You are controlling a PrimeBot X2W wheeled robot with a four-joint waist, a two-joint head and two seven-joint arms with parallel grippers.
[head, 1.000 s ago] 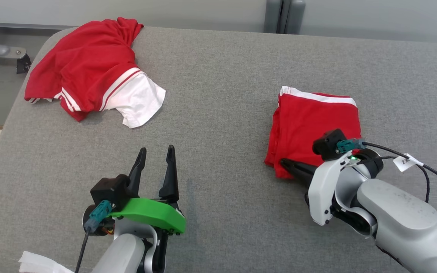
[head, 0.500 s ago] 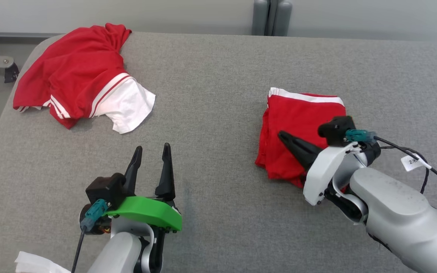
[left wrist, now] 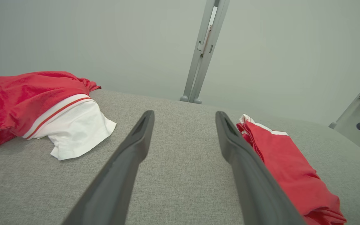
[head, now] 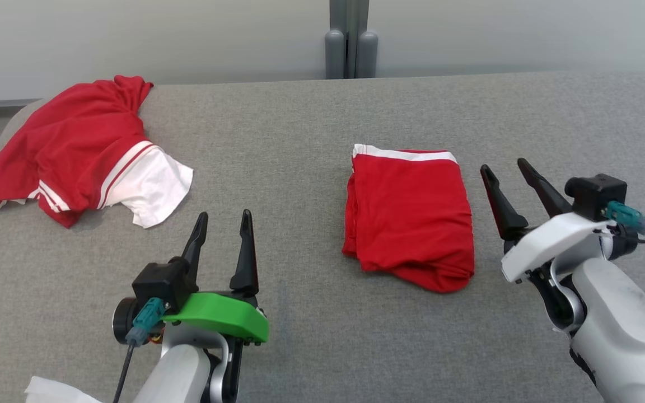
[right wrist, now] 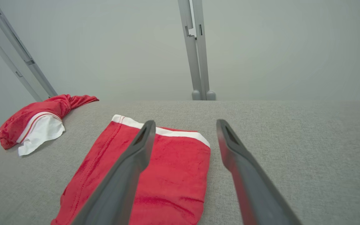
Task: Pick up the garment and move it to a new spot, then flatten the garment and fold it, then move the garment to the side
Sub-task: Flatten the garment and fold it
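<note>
Nearest the robot, a white scrap point(head: 54, 389) is peeking in at the lower left corner of the head view, and what it is cannot be told. Just beyond it the left end effector point(head: 224, 214) is hovering over the bare grey counter point(head: 300, 313), its two dark fingers pointing away from the robot, standing wide apart and gripping nothing. Over on the right, the right end effector point(head: 503, 165) is hovering a little farther out, fingers spread just as wide and likewise empty. It is sitting just to the right of the folded red garment point(head: 409, 224) and, from the head view, not touching the cloth. That garment is lying flat on the counter between the two end effectors, right of the middle. It is showing a white band along its far edge and stacked layers down its left side, with the near corner slightly rumpled. Farther back and well apart from it, a crumpled red shirt point(head: 70, 151) is lying heaped at the far left corner, with a white sleeve trimmed in red and white stripes spilling toward the centre. Past the counter's far edge, a grey post point(head: 347, 39) is rising against a pale wall point(head: 132, 39).
</note>
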